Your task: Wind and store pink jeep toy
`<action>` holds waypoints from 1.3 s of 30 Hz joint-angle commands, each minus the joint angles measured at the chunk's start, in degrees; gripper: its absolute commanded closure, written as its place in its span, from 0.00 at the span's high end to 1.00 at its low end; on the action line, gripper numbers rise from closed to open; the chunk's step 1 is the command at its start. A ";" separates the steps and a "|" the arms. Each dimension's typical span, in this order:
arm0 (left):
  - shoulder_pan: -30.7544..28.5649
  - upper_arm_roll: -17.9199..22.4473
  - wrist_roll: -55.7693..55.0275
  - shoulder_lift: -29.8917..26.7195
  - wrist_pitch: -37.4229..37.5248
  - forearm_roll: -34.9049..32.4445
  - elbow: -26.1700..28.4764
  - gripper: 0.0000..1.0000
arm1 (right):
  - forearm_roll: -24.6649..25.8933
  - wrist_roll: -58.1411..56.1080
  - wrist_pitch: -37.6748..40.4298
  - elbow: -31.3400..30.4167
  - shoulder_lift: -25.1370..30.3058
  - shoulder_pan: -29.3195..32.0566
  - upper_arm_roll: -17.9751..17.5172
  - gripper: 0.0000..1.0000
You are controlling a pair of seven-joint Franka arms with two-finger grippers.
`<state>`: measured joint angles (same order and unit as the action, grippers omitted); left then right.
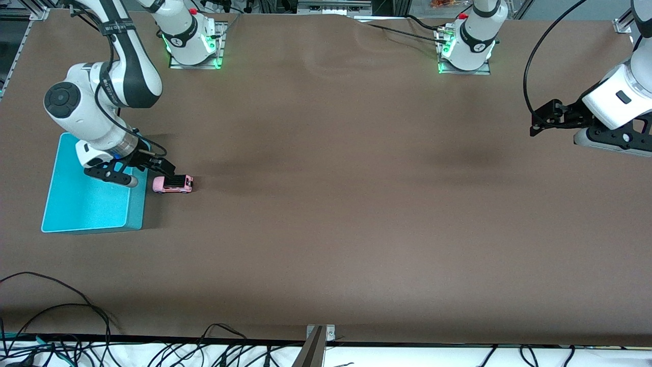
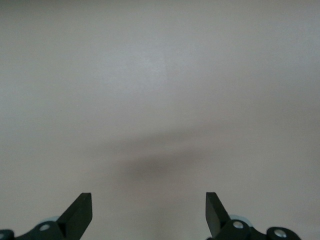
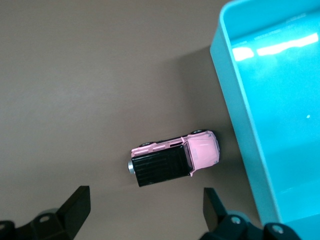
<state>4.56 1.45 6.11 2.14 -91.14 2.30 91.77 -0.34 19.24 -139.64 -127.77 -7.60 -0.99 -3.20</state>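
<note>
Pink jeep toy (image 1: 173, 184) is seen on the bench (image 1: 326, 229) beside the bin (image 1: 76, 209), under the spread right tool (image 3: 142, 210); the left tool (image 2: 149, 212) waits spread.

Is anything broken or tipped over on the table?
Nothing stands out. The pink jeep toy sits upright on its wheels on the table, right beside the turquoise bin, which holds nothing. The open right gripper hangs over the jeep; the open left gripper waits at its own end.

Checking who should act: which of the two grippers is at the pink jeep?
The right gripper, open over the pink jeep toy beside the turquoise bin. The left gripper waits open over bare table.
</note>
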 commanded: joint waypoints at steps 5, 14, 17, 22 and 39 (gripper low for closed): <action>-0.42 -0.04 -0.04 0.85 0.70 1.92 -1.86 1.00 | -0.89 19.75 -3.88 -0.72 -3.03 0.02 -0.23 1.00; -0.42 -0.04 -0.04 0.85 0.79 1.92 -1.86 1.00 | -0.89 35.33 -6.96 -1.69 -5.84 0.02 -0.23 1.00; -0.42 -0.04 -0.04 0.93 0.79 1.92 -1.86 1.00 | -0.89 40.16 -7.66 -2.21 -6.46 0.02 -0.23 1.00; -0.42 -0.04 -0.04 0.85 0.79 1.92 -1.86 1.00 | -0.80 48.69 -11.17 -3.88 -7.16 0.02 -0.23 1.00; -0.42 -0.04 -0.04 0.93 0.79 1.92 -1.86 1.00 | -0.72 56.09 -13.20 -5.03 -11.03 0.11 0.30 1.00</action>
<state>4.55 1.45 6.10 2.19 -91.14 2.56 91.77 -0.36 74.39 -151.42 -131.79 -18.29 -0.95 -3.06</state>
